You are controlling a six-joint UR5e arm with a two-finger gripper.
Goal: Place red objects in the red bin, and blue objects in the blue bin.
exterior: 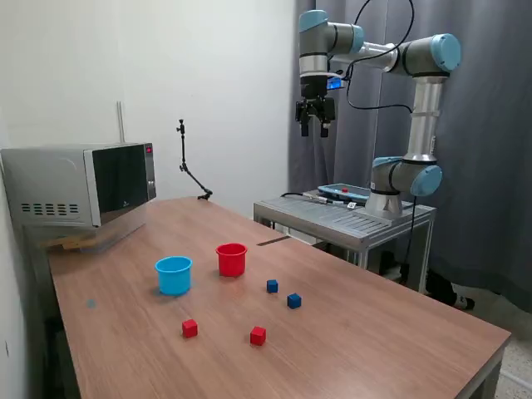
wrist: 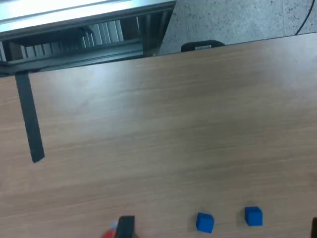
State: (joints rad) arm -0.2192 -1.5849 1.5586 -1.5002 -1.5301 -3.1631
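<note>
Wooden desk [exterior: 374,324] is carrying red cup [exterior: 231,259] beside blue cup [exterior: 174,275], two blue cubes [exterior: 272,286] [exterior: 293,301] and two red cubes [exterior: 189,328] [exterior: 258,336] lying loose nearby. Pincer [exterior: 315,129] is hanging high above, fingers apart, gripping nothing.

Two red cubes sit on the bench, one [exterior: 189,328] and another [exterior: 258,335]. Two dark blue cubes, one [exterior: 272,286] and another [exterior: 293,301], also show in the wrist view. There is one red cup [exterior: 231,259], one light blue cup [exterior: 174,275], and one microwave [exterior: 79,184].
</note>
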